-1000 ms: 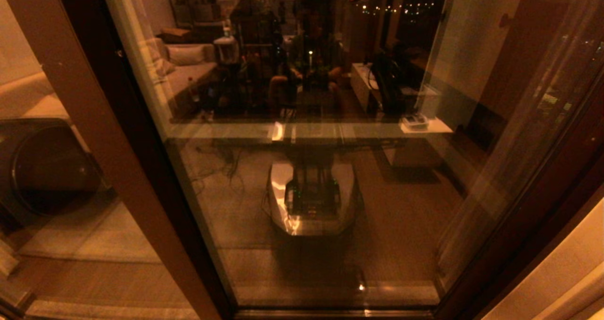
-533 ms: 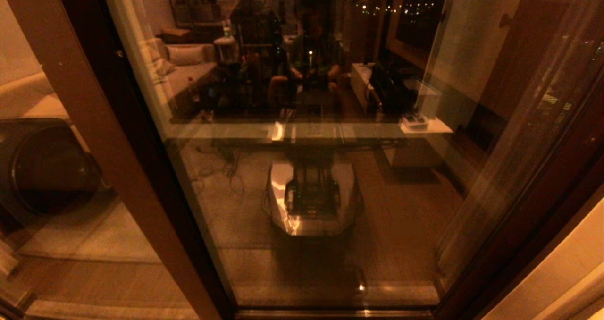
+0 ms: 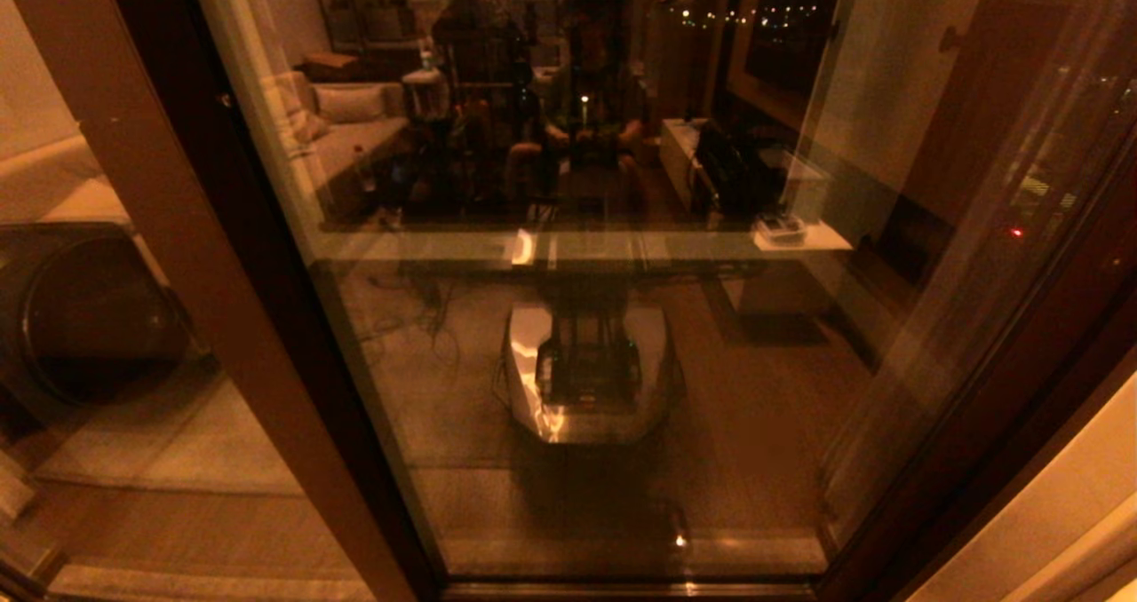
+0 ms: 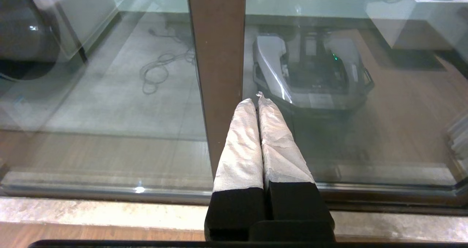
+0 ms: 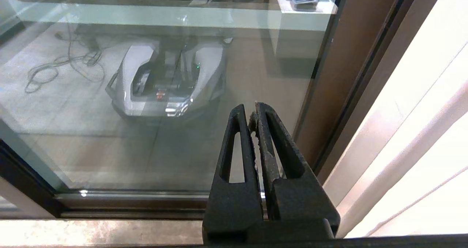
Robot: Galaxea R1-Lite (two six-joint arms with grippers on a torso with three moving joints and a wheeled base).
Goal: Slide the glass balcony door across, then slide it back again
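The tall reflective glass balcony door [image 3: 586, 318] in its dark brown frame fills the view ahead, untouched. Left gripper [image 4: 259, 98] and right gripper [image 5: 252, 111] hang pressed together, holding nothing. The next move likely calls for reaching the door's frame.

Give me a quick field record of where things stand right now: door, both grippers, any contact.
door: glass balcony door fills the head view, dark brown frame, room and robot base reflected in it
left gripper: shut, empty, pointing at the brown upright, not gripping it
right gripper: shut, empty, near the door's right frame
contact: cannot tell whether either touches the door
beside the door: pale curtain on the right
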